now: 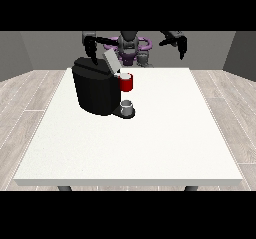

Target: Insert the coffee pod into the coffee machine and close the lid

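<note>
Black coffee machine (96, 92) upper left on white counter (150, 143), grey lid (111, 61) tilted open, red holder (126, 82) at front, cup (127, 106) beneath. Pod not discernible. Hand at view's left (92, 50) above machine, hand at view's right (179, 42) raised; finger state: cannot tell.

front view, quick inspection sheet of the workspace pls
surface: white table, mostly bare
job's things: black coffee machine at the table's far left part, lid raised; red holder at its front; grey cup on its base; separate pod not made out
clutter: nothing seen
hands: hand at the view's left above the machine; hand at the view's right raised, away from it, holding nothing
cables: nothing seen
surroundings: wood floor, grey walls
</note>
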### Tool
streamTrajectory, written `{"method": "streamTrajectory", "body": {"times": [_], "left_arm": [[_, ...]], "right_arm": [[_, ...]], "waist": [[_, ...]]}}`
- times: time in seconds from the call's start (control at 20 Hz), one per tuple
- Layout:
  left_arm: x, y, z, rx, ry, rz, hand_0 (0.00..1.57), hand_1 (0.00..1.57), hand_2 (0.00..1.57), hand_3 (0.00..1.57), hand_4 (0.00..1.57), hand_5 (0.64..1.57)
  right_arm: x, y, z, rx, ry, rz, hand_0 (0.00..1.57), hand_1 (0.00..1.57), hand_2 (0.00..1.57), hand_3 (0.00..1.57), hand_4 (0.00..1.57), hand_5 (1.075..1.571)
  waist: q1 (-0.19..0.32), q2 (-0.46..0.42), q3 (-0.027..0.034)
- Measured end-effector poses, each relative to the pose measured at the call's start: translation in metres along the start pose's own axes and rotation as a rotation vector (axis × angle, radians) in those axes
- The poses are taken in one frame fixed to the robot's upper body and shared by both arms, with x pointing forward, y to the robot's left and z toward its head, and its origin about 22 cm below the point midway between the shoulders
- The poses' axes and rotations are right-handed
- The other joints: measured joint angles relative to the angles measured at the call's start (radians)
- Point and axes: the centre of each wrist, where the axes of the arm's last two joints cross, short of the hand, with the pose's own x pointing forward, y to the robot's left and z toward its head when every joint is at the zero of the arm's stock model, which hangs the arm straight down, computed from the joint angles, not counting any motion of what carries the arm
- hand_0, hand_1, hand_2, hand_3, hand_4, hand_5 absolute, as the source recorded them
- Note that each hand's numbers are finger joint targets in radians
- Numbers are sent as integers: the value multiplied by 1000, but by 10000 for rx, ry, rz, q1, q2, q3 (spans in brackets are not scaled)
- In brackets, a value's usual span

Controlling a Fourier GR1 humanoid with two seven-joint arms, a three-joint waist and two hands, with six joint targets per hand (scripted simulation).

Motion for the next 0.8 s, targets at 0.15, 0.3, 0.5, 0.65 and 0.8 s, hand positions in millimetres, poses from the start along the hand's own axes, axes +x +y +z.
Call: {"method": "streamTrajectory", "body": {"times": [0.15,0.3,0.5,0.65,0.8], "left_arm": [[9,5,2,256,-171,-163,0,0,0,0,336,1571],[15,10,6,296,-353,-325,0,0,0,0,331,1571],[19,14,11,588,-326,-515,0,0,0,0,347,1571],[17,18,16,794,-219,-555,0,0,0,0,346,1571],[13,26,19,913,-293,-681,0,0,0,0,358,1571]], "right_arm": [[5,11,-6,270,-216,108,0,0,0,0,0,1571],[7,16,-10,403,-508,196,0,0,0,0,0,1571],[21,20,-18,661,-567,339,0,0,0,0,166,1571],[25,30,-21,843,-539,427,0,0,0,0,163,1571],[34,34,-24,938,-910,663,0,0,0,0,214,1571]], "waist": [[-89,269,-1],[-73,488,-15],[-154,648,-6],[-310,675,0],[-364,920,1]]}}
